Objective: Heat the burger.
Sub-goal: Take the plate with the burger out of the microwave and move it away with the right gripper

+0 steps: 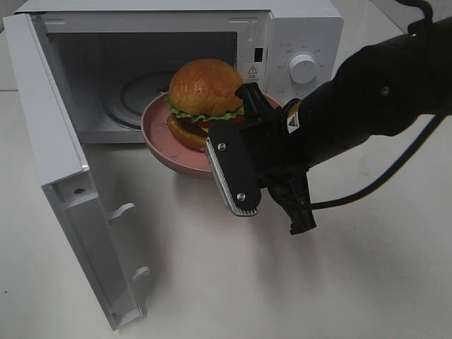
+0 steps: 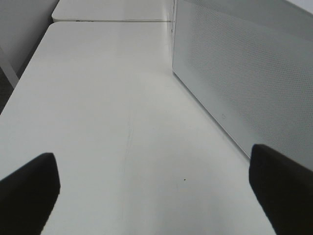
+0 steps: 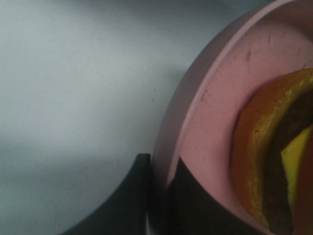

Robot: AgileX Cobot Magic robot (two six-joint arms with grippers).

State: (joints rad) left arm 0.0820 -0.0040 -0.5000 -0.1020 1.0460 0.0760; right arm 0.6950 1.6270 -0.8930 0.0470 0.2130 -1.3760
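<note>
The burger (image 1: 205,88), with a brown domed bun and green lettuce, rides on a round pink plate (image 1: 159,134). The plate is tilted and held in the air just in front of the open microwave (image 1: 296,35). My right gripper (image 1: 244,116) is shut on the plate's right rim. In the right wrist view the right gripper (image 3: 159,196) pinches the pink plate (image 3: 215,112) at its edge, with the burger (image 3: 264,147) close beside it. My left gripper (image 2: 154,186) stands open and empty over the white table. It is out of the exterior high view.
The microwave door (image 1: 56,176) is swung wide open to the left, showing the cavity and its glass turntable (image 1: 138,99). A white dial (image 1: 305,68) sits on the control panel. A white perforated panel of the microwave (image 2: 244,63) stands close beside the left gripper.
</note>
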